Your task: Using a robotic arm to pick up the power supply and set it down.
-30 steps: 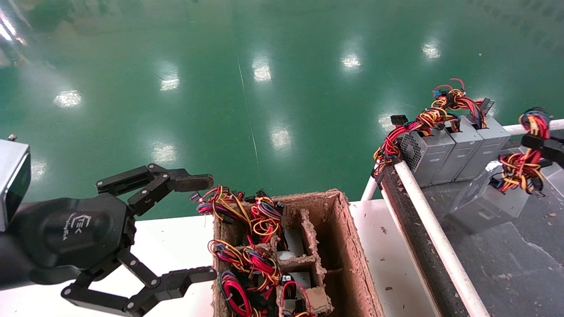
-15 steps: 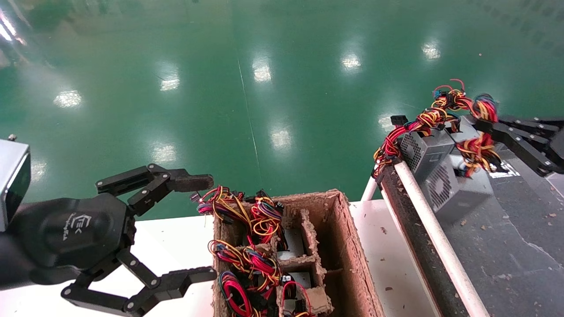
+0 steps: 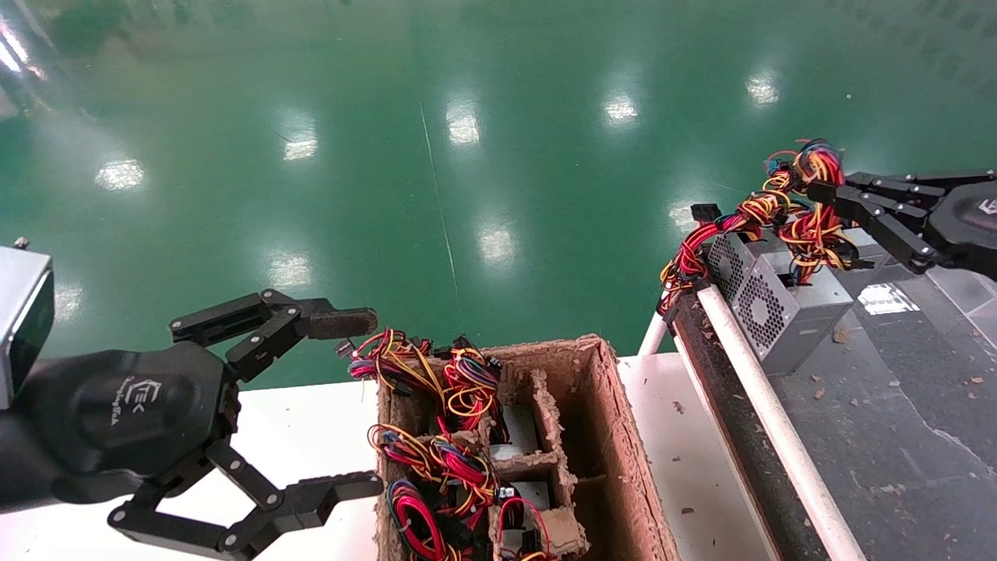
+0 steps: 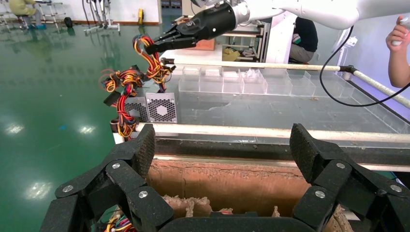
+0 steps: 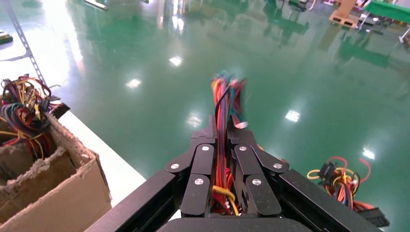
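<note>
there, grey fan-grilled power supply (image 3: 787, 308), right pincer (image 3: 818, 191) clamping its wires, left pincer (image 3: 347, 405) wide

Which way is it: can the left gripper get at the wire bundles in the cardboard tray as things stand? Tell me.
Probably yes. The left gripper hangs open just beside the cardboard tray, and the wire bundles lie exposed on top with nothing between. The right gripper is busy far off.

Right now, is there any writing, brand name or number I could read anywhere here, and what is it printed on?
White logo with a line of small lettering on the left gripper's black palm: too small and turned sideways to read.
White mark on the right gripper's palm: cut off at the head view's edge, unreadable.
Power supply, cardboard tray: no readable text shows.
</note>
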